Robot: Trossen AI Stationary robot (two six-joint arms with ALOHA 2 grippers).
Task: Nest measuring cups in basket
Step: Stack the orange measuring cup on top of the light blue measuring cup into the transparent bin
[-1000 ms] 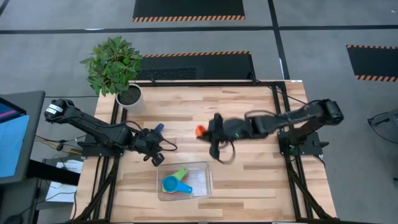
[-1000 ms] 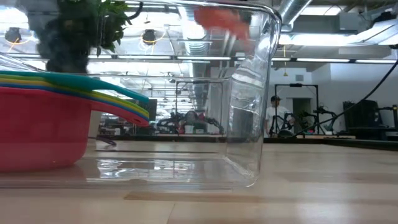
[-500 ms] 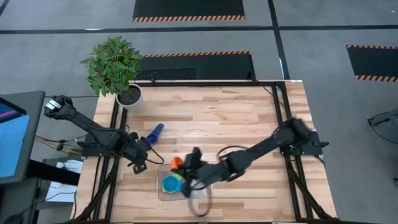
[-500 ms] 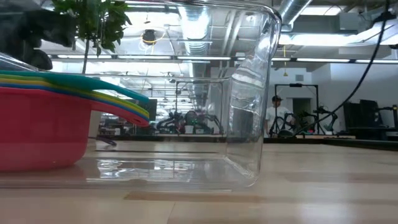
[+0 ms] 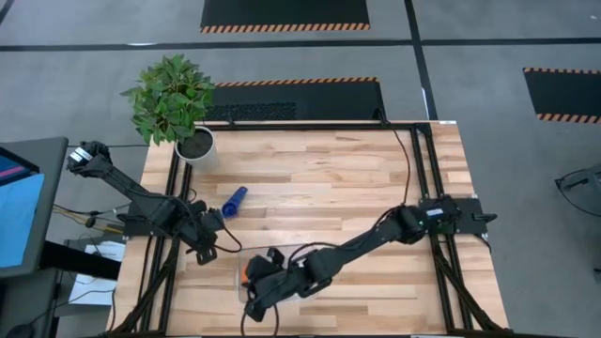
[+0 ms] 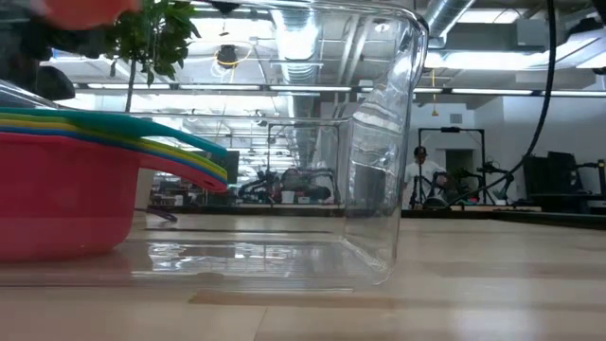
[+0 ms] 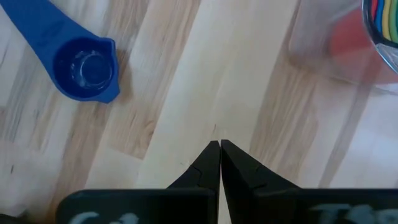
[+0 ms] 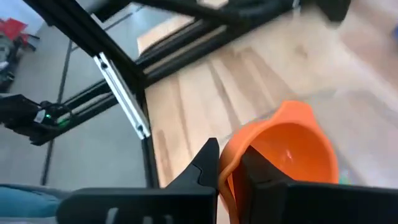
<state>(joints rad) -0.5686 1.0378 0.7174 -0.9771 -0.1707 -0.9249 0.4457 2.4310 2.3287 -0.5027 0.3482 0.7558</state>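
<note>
Pale wood-plank counter (image 5: 329, 178): clear rounded plastic basket (image 6: 379, 142) holding nested glossy cups (image 6: 76, 189), red outermost. Right tool (image 8: 230, 165), above basket's left end, grasping orange cup (image 8: 292, 149) by its rim. Left tool (image 7: 220, 149) clenched, empty, beside basket. Blue cup (image 7: 84, 68) beyond basket, on bare wood.

Robotics lab or workshop: grey floor with hazard-striped black mats (image 5: 285, 13), wooden tabletop (image 5: 319, 188) on a black frame, exposed ceiling ducts (image 6: 454, 14), equipment racks, a person (image 6: 419, 175) standing beyond.
</note>
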